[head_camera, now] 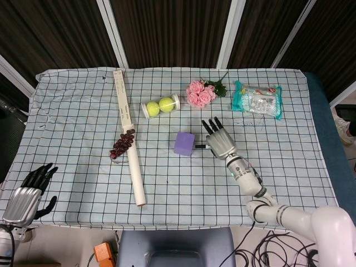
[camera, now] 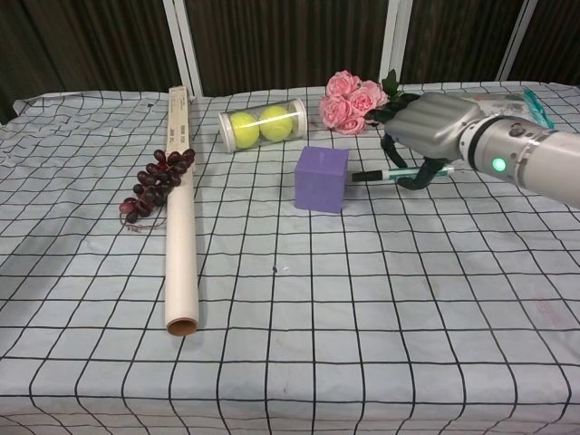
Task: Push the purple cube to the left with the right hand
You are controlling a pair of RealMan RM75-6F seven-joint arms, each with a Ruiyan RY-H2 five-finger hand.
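The purple cube [head_camera: 184, 143] [camera: 322, 178] sits on the checked cloth near the table's middle, below the tennis-ball tube. My right hand [head_camera: 219, 142] [camera: 430, 127] is just right of it, fingers stretched forward and apart, holding a marker. The marker [camera: 372, 175] reaches out sideways and touches the cube's right face. My left hand [head_camera: 25, 194] hangs off the table's front left corner with its fingers spread, empty; the chest view does not show it.
A long cardboard tube [head_camera: 129, 144] [camera: 181, 208] lies left of the cube with a bunch of dark grapes [head_camera: 122, 143] [camera: 156, 181] against it. Behind are a clear canister of tennis balls [head_camera: 160, 105] [camera: 263, 124], pink roses [head_camera: 200, 93] [camera: 355, 98] and a snack packet [head_camera: 257, 100].
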